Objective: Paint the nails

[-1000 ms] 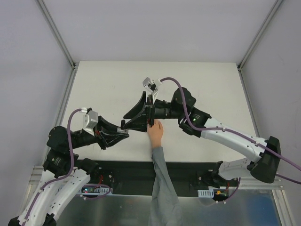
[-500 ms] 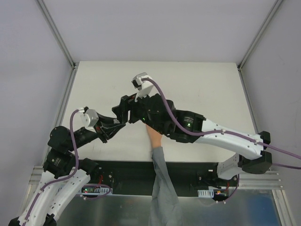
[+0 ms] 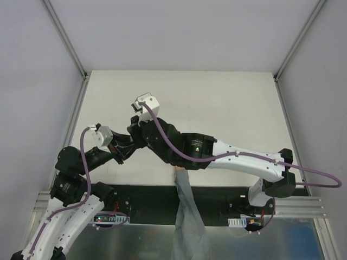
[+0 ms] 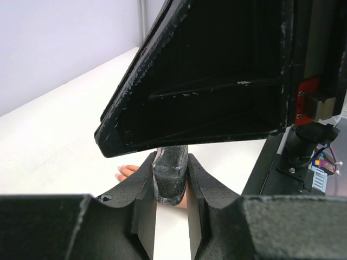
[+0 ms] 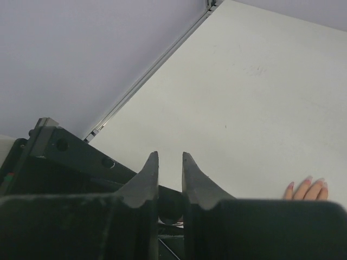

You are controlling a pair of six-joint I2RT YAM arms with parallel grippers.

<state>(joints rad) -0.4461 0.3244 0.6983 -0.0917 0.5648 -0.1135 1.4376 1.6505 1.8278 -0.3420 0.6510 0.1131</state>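
Holding the small dark glittery glass bottle point(image 4: 170, 181) upright in my clenched left pincer point(image 4: 171, 169); right pincer point(image 5: 168, 158) clenched at its top, grip unconfirmed. Next: steady bottle, unscrew slowly.

From here the bench point(image 3: 227, 103) reads as a smooth, matt off-white sheet with a few faint smudges. The left gripper point(image 4: 171, 187) has fingers point(image 4: 142, 189) of black, grainy, matt plastic, almost foam-like in texture. The small bottle point(image 4: 170, 162) looks like dark, glossy glass, flecked with fine glitter. The right gripper point(image 5: 169, 160) is the same matt black, and in the left wrist view its broad face is scuffed whitish along the edges. The mannequin hand point(image 5: 306, 189) seems to be smooth, matt peach plastic or rubber, and I can barely tell the nails point(image 5: 310, 179) from the skin by sheen. The sleeve point(image 3: 187, 216) is soft, creased grey cloth. The arm shells point(image 3: 249, 160) are glossy white plastic.
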